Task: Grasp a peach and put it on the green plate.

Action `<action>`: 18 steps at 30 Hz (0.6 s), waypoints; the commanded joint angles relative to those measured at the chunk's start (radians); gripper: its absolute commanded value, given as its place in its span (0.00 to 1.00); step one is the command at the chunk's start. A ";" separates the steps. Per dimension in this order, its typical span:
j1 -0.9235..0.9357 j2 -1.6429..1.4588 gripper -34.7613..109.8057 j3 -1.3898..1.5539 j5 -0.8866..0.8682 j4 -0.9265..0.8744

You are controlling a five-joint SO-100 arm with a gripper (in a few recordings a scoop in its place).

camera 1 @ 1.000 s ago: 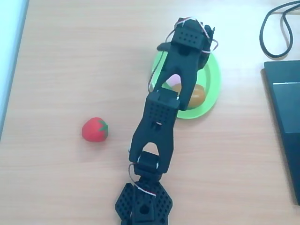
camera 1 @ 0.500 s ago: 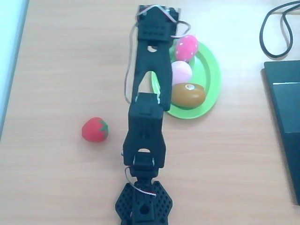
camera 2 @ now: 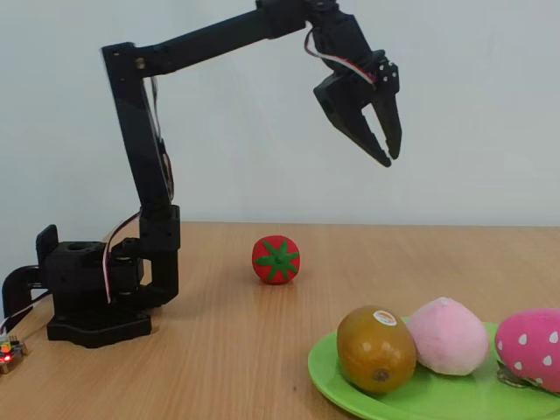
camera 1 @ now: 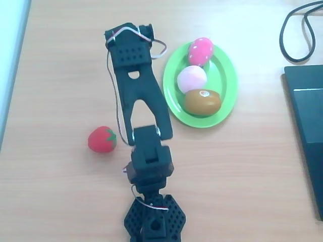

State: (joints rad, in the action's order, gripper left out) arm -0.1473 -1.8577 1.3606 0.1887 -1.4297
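Resting on green plate (camera 1: 228,103): peach (camera 1: 192,79), brown fruit (camera 1: 202,102), pink speckled fruit (camera 1: 200,51); gripper (camera 2: 385,144) narrowly parted, empty.

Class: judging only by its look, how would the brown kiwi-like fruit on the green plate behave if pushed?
The brown fruit is egg-shaped and smooth, so it would probably roll. The green plate has a raised rim that may stop it. Its glossy skin looks slippery.

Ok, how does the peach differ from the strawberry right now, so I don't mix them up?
The peach is pale whitish-pink; the strawberry is bright red with green leaves. The peach lies on the green plate, between a brown fruit and a speckled pink fruit; the strawberry sits alone on the table, on the arm's other side. Both are round, similar in size, and free of the gripper.
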 commanded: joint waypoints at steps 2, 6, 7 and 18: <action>-0.005 -0.150 0.23 0.146 -0.084 0.110; 0.018 -0.239 0.22 0.284 -0.135 0.184; 0.023 -0.267 0.21 0.328 -0.141 0.202; 0.046 -0.706 0.18 0.907 -0.144 0.356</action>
State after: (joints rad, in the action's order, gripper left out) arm -0.0890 -2.4314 2.1568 0.0399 -1.0799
